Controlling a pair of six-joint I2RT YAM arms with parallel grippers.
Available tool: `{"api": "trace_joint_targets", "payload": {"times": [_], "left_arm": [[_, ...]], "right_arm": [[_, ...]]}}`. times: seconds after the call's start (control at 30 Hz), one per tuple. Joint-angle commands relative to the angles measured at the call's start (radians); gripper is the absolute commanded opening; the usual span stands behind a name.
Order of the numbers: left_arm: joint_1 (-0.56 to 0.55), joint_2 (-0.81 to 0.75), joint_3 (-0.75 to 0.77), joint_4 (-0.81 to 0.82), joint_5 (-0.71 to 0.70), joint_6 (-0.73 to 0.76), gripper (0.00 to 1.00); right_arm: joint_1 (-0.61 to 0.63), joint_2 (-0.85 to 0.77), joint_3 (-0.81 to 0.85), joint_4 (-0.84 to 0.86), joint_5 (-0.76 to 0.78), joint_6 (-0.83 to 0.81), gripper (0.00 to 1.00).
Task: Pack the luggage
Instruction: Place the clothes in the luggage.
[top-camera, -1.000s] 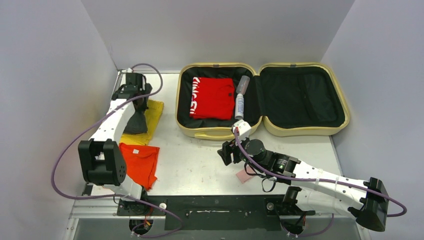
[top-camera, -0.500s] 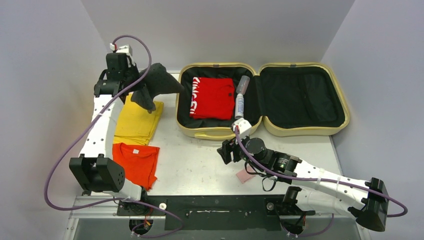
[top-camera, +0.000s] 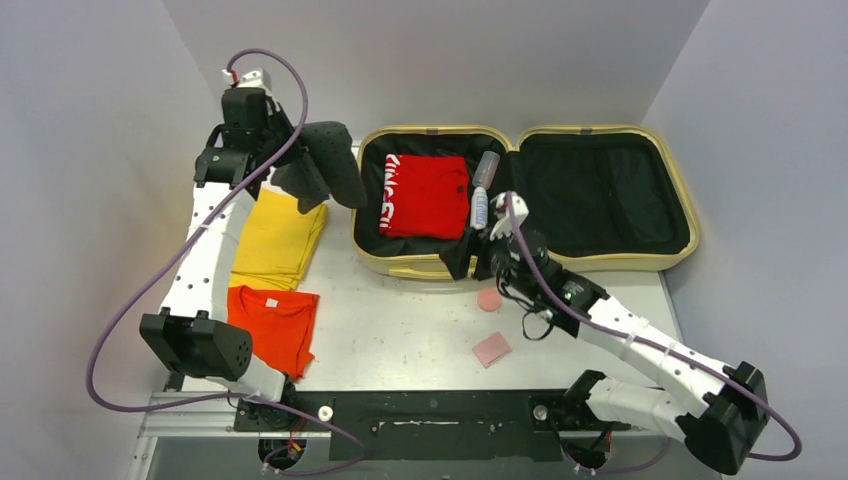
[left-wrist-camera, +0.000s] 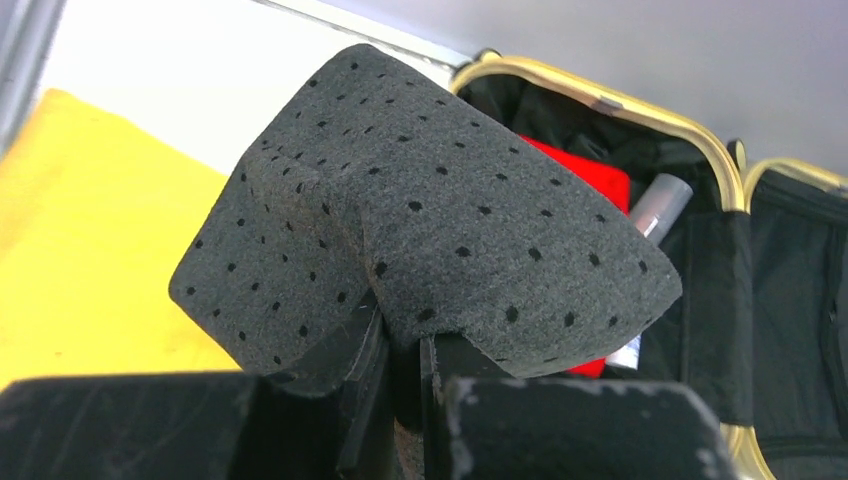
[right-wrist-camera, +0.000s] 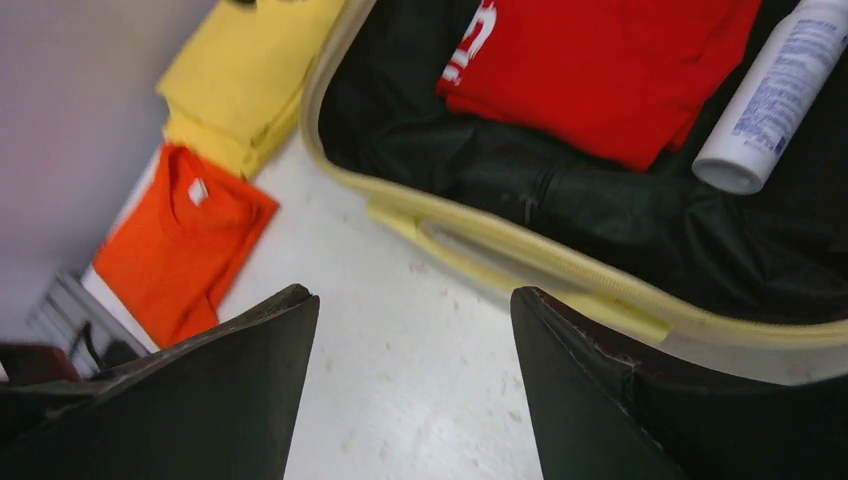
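Note:
The luggage (top-camera: 600, 262) lies open at the back of the table, pale yellow with black lining. Its left half holds a folded red shirt (top-camera: 425, 195) and a white bottle (top-camera: 480, 208) below a grey one (top-camera: 487, 167). My left gripper (top-camera: 285, 175) hangs in the air just left of the luggage, shut on a dark grey dotted felt piece (top-camera: 325, 165). In the left wrist view the felt (left-wrist-camera: 430, 210) fills the middle, pinched between the jaws (left-wrist-camera: 405, 370). My right gripper (top-camera: 478, 255) stands open and empty at the front rim (right-wrist-camera: 500, 250) of the left half.
A folded yellow shirt (top-camera: 275, 235) and an orange shirt (top-camera: 270, 325) lie on the table's left side under the left arm. A pink round piece (top-camera: 489, 299) and a pink square (top-camera: 491, 349) lie near the right arm. Grey walls close in on both sides.
The left arm lifted the grey felt piece off the yellow shirt and swung it toward the luggage. The right arm reached forward to the luggage's front rim, uncovering the pink round piece.

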Motion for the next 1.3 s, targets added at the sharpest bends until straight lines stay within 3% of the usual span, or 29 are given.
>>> {"api": "trace_joint_targets", "payload": {"times": [0.0, 0.33, 0.77, 1.27], "left_arm": [[-0.063, 0.022, 0.057, 0.034, -0.005, -0.046, 0.0], [-0.085, -0.093, -0.088, 0.009, 0.083, -0.032, 0.0], [-0.149, -0.218, -0.258, 0.05, 0.167, -0.036, 0.0], [-0.203, -0.299, -0.404, 0.177, 0.329, -0.024, 0.0]], "right_arm": [[-0.125, 0.114, 0.15, 0.107, -0.205, 0.234, 0.73], [-0.124, 0.372, 0.382, 0.294, -0.301, 0.507, 0.94], [0.001, 0.677, 0.631, 0.349, -0.268, 0.768, 0.93], [-0.005, 0.864, 0.896, 0.194, -0.184, 0.765, 0.9]]}}
